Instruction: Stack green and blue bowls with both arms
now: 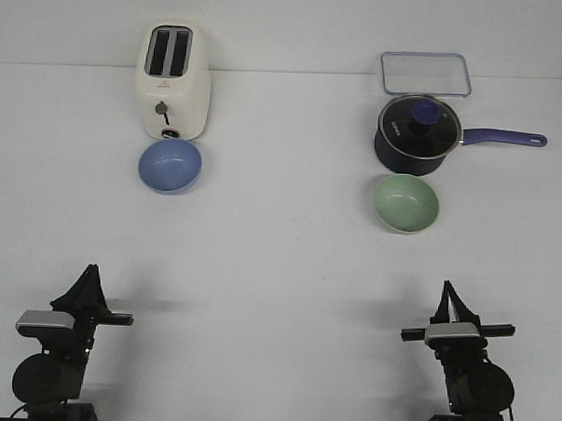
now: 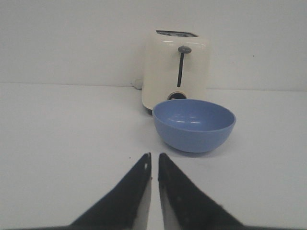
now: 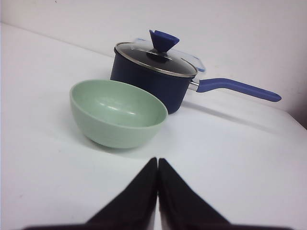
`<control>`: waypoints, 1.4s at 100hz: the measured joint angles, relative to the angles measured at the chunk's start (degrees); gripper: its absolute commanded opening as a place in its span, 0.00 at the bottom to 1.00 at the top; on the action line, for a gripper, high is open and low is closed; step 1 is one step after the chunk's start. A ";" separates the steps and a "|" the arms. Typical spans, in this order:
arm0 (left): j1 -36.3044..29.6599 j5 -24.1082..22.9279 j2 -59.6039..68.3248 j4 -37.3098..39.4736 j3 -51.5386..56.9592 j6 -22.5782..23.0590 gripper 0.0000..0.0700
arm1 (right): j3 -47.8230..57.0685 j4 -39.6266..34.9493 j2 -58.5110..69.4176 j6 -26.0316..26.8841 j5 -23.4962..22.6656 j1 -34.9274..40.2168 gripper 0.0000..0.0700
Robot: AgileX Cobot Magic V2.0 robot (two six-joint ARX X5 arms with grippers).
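From the front I see the blue bowl before the toaster and the green bowl before the saucepan. The wrist views show the left claw nearly closed and the right claw fully closed, both empty.

A robot test bench staged as a kitchen: a bare white surface before a blank white wall carries a cream two-slot toaster, a dark blue glass-lidded saucepan and a clear plastic container.
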 measured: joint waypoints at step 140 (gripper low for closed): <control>0.00 0.02 0.00 0.00 0.00 0.02 0.02 | 2.27 -3.93 0.81 32.57 -0.02 0.00 0.00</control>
